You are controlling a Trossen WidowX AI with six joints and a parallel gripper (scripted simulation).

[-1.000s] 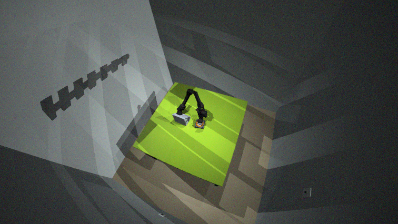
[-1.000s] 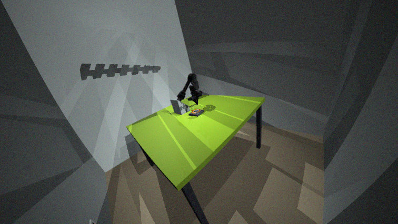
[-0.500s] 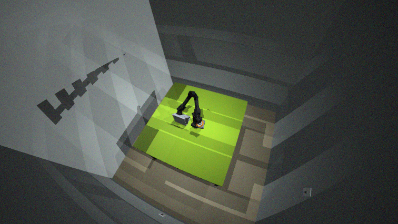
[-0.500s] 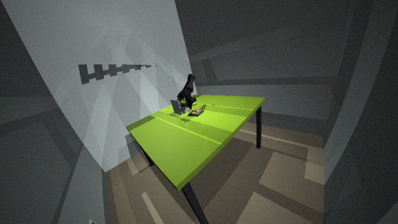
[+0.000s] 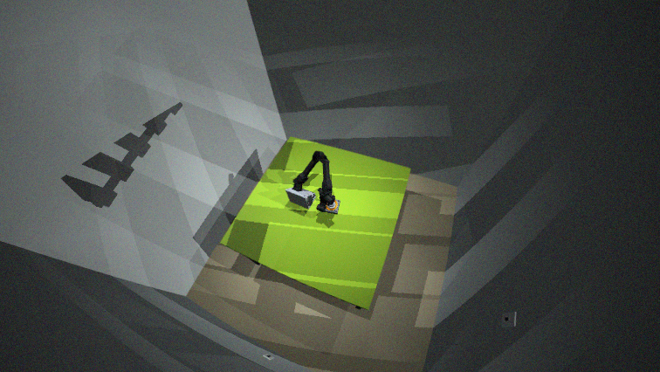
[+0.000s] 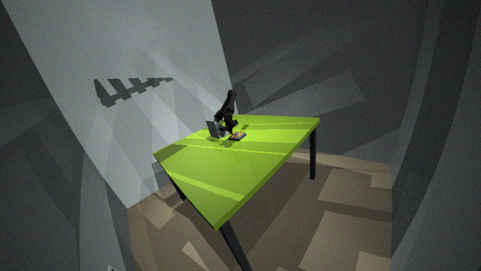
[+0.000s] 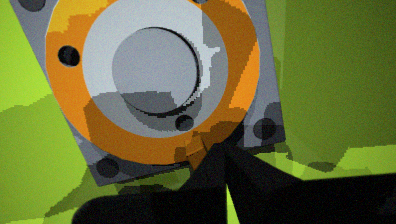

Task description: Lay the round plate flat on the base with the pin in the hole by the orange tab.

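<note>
The round plate [image 5: 331,206] [image 6: 237,134] [image 7: 70,100] has an orange outer band and a pale inner ring around the grey post [image 7: 154,70]. It sits over the square grey base [image 7: 268,75]. The orange tab [image 7: 195,148] is at the plate's lower edge in the wrist view, partly shadowed. A dark hole [image 7: 184,122] lies just inward of it; no pin can be made out in it. My gripper [image 7: 221,150] [image 6: 231,133] is shut and empty, its tips just right of the tab in the wrist view. Whether they touch the tab or plate is unclear.
A pale grey box-like block [image 5: 299,198] [image 6: 212,128] stands by the arm's foot, a short way from the base. The green table [image 5: 323,258] [image 6: 209,168] carries all this. The base has dark round marks at its corners.
</note>
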